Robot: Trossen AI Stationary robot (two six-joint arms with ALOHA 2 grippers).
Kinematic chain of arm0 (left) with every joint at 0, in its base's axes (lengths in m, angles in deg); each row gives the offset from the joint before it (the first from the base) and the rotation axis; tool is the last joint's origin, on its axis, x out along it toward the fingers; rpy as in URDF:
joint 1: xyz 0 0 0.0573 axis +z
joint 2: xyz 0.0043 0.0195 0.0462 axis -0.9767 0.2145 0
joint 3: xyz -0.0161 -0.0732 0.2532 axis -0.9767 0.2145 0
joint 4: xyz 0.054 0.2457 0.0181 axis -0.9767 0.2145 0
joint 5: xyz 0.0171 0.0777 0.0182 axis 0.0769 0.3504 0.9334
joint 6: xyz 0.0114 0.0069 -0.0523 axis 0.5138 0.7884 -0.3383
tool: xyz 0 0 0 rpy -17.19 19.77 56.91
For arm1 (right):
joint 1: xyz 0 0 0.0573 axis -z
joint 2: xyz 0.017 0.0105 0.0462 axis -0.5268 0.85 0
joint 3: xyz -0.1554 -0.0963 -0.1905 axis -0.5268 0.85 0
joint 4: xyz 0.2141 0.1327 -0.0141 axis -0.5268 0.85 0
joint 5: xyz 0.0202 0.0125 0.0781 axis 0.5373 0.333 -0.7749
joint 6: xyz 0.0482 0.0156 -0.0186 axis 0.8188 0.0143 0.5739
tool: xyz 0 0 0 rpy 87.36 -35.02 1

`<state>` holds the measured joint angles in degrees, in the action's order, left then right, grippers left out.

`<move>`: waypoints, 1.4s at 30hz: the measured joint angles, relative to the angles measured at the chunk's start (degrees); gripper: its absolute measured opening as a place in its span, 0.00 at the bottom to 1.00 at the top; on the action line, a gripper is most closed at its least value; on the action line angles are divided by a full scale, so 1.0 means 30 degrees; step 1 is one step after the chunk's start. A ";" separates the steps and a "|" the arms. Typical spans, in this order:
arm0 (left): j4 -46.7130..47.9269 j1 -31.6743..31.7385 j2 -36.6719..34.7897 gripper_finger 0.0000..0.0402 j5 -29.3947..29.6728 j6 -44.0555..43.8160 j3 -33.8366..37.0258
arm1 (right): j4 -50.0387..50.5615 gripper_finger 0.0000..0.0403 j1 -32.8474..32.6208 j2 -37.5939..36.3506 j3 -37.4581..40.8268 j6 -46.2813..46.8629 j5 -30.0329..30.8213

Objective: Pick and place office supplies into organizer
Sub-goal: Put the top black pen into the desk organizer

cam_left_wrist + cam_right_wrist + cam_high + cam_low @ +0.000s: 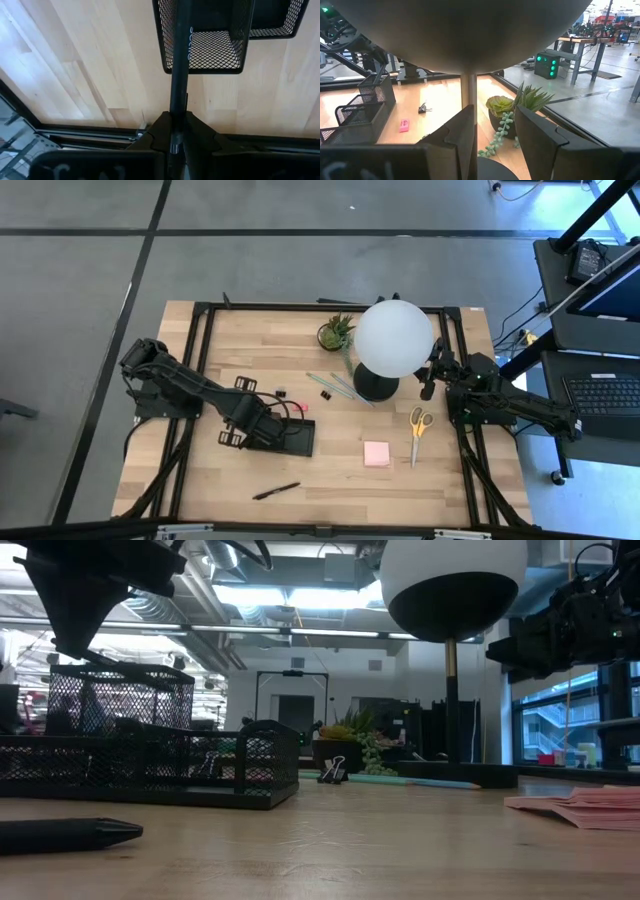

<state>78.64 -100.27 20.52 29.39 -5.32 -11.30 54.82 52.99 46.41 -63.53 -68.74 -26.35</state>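
The black mesh organizer (296, 439) (150, 755) stands left of the table's middle. My left gripper (266, 422) (176, 140) hangs over it, shut on a black pen (179, 75) that is above the tall mesh compartment (210, 50). A second black pen (277, 491) lies near the front edge. The pink sticky pad (377, 453), yellow-handled scissors (418, 430), pale-green pencils (338, 387), binder clip (325, 394) and pink eraser (404, 125) lie on the wood. My right gripper (430, 378) (495, 132) waits open at the right, beside the lamp. My left gripper pinches the black pen by its upper end (176, 117) between its two fingers. The fingers come steeply from above, and the pen runs across them rather than along. The pen is lifted clear of the table and sticks out over the tall compartment; its lower end is out of the frame.
A white globe lamp (393, 338) on a round black base (375, 387) stands at the back middle, with a small potted plant (337, 332) beside it. The table's black frame rails (190, 380) run along its edges. Bare wood lies in front of the organizer.
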 joint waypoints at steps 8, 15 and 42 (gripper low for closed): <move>0.0000 -0.0087 0.0000 0.07 0.2104 0.0984 0.0000 | 0.0001 0.36 0.0003 0.0000 -0.0002 0.0000 0.0000; 0.0022 -0.0670 0.0000 0.07 0.3983 0.2767 0.0000 | 0.0000 0.36 -0.0001 0.0002 -0.0004 0.0000 0.0000; -0.0007 -0.4538 0.0000 0.07 1.5969 1.2350 0.0006 | 0.0002 0.36 0.0001 0.0000 -0.0004 -0.0004 0.0000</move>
<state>78.62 -113.88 20.52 77.30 31.74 -11.29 54.82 52.99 46.41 -63.54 -68.75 -26.35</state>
